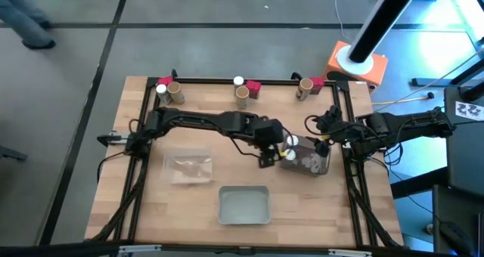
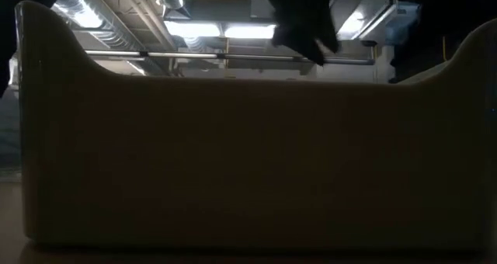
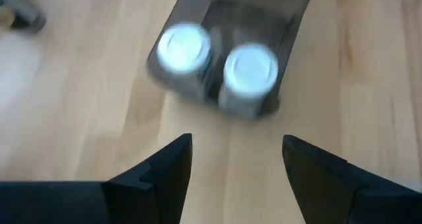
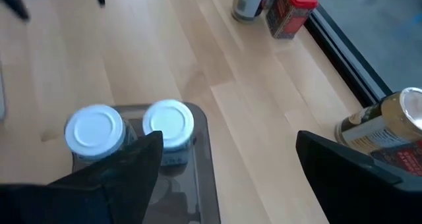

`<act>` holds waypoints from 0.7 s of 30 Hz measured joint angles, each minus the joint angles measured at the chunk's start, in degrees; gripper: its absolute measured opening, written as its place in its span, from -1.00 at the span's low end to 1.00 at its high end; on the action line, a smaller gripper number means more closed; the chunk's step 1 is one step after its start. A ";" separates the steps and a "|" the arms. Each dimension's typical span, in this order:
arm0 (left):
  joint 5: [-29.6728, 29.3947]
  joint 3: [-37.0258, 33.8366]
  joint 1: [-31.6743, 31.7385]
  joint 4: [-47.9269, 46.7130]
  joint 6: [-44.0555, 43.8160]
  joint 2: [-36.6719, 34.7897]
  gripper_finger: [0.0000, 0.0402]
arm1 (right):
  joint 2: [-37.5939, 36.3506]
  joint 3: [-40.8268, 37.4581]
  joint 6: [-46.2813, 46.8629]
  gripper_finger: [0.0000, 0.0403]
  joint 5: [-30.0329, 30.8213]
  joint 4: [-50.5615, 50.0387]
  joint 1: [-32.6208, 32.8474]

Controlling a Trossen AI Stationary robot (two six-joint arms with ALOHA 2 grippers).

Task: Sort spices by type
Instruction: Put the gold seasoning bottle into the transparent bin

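- Low view: a tray wall [image 2: 248, 155] stands directly in front of the lens and fills most of the frame; a dark arm part shows at upper centre.
- Left gripper [image 1: 274, 153]: right of frame centre in the high view, fingers spread apart, holding nothing. In its wrist view the fingers [image 3: 165, 171] flank bare wood, just short of the jars.
- Right gripper [image 1: 327, 130]: right of centre in the high view, fingers wide apart and holding nothing, near the dark tray.
- Two clear jars with white lids [image 4: 95, 133] stand upright side by side at one end of the dark tray [image 1: 311, 160], right of centre.
- Along the upper edge of the table [image 1: 302, 204]: three groups of spices, at upper left [image 1: 168, 89], upper centre [image 1: 243, 91] and upper right [image 1: 308, 85]. Each has a tan cylinder and a red packet; white lids show at the left and centre groups.
- Clear tray [image 1: 188, 167]: left of centre; contents cannot be told.
- Pale tray [image 1: 243, 205]: lower centre.
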 joint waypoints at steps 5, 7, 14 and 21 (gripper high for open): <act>-6.39 -0.87 0.04 -11.90 0.52 -3.95 0.09 | 0.26 0.02 -0.66 0.72 0.47 2.36 0.00; -9.04 -2.91 0.38 -13.26 1.04 -5.96 0.09 | 0.35 0.02 -1.19 0.72 1.99 2.83 0.00; -9.83 -18.39 3.64 -9.51 2.19 -16.96 0.09 | 1.36 0.04 -2.83 0.72 9.25 6.23 -0.02; -10.36 -35.93 8.80 -0.59 -0.27 -31.62 0.09 | 2.81 0.02 -6.18 0.72 11.60 10.15 -0.02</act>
